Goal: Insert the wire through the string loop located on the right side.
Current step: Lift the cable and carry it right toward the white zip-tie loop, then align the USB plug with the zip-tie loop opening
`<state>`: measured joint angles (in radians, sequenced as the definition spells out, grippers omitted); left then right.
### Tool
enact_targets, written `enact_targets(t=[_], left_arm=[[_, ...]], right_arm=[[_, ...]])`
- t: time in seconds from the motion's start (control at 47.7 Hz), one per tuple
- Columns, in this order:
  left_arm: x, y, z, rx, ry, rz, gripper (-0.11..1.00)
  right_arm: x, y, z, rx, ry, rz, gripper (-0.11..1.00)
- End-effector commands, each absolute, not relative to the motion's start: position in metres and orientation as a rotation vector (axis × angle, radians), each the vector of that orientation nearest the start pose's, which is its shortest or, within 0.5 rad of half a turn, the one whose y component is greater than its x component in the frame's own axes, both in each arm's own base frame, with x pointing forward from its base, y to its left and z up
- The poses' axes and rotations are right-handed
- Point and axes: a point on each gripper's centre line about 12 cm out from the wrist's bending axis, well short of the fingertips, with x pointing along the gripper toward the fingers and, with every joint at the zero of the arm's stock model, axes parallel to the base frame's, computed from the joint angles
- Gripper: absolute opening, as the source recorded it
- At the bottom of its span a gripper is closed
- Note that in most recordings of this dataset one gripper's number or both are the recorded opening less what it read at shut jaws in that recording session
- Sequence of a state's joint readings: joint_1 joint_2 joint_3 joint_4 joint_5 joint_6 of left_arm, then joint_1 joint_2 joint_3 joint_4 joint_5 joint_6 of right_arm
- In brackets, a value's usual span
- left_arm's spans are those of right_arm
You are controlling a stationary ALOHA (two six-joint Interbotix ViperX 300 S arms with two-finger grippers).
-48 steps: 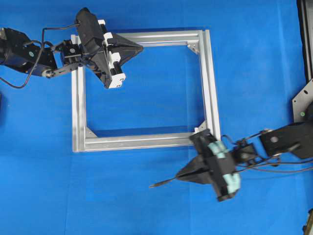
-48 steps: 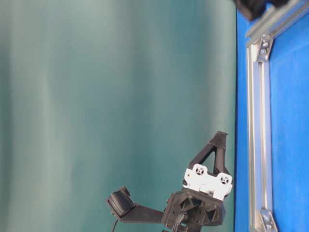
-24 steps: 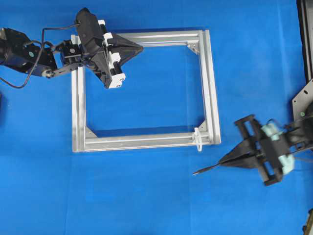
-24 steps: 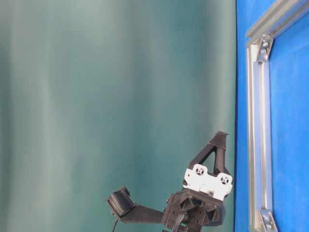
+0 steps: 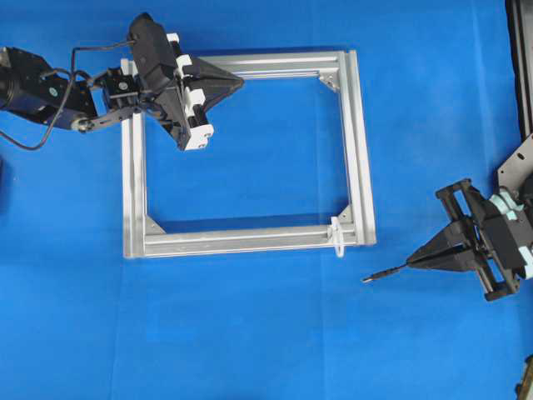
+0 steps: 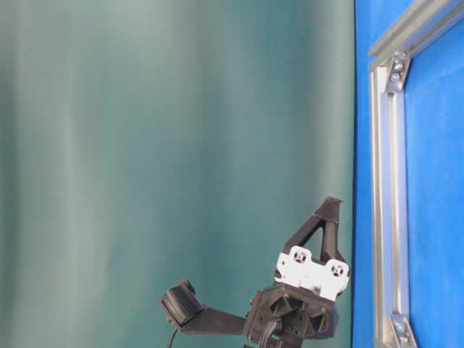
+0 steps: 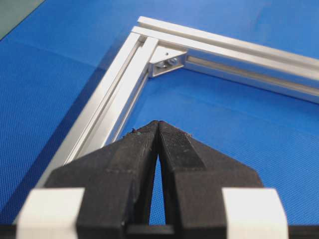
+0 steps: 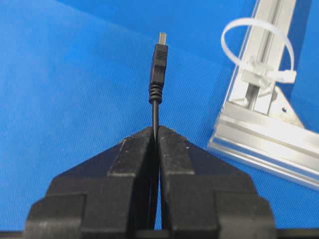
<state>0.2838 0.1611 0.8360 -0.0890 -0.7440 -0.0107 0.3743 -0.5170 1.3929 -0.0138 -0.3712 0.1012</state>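
- Right gripper (image 5: pixel 410 265) has pulled back from frame (image 5: pixel 358 150); clamped on wire (image 8: pixel 158 64).
- Loop (image 8: pixel 256 42) stands on frame corner, apart from plug.
- Left gripper (image 7: pixel 158 124) closed, empty.

Left claw (image 6: pixel 330 210) beside frame (image 6: pixel 384 188) — pinched

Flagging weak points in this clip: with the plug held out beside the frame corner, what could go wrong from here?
1. The wire juts far past the right end effector, so its tip may wobble and miss the loop.
2. The loop stands off to the side of the plug's line; pushing in askew could bend it or hit the frame.
3. A thin wire may slip in the grip.
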Motion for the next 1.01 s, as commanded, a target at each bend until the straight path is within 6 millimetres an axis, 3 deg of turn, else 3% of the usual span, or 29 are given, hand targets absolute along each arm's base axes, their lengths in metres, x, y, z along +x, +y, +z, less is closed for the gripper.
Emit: enact_targets(t=[0.0, 0.21, 0.671, 0.986], left_arm=[[0.370, 0.115, 0.148, -0.094, 0.190, 0.347, 0.00], [0.370, 0.114, 0.147, -0.094, 0.192, 0.347, 0.00], [0.370, 0.113, 0.147, -0.095, 0.192, 0.343, 0.00], [0.370, 0.111, 0.149, -0.099, 0.180, 0.339, 0.00]], right_arm=[[0.187, 0.075, 0.132, -0.005, 0.503, 0.352, -0.04], [0.190, 0.071, 0.132, 0.004, 0.495, 0.329, -0.04], [0.200, 0.032, 0.132, 0.054, 0.478, 0.135, -0.04], [0.200, 0.031, 0.132, 0.053, 0.476, 0.130, -0.04]])
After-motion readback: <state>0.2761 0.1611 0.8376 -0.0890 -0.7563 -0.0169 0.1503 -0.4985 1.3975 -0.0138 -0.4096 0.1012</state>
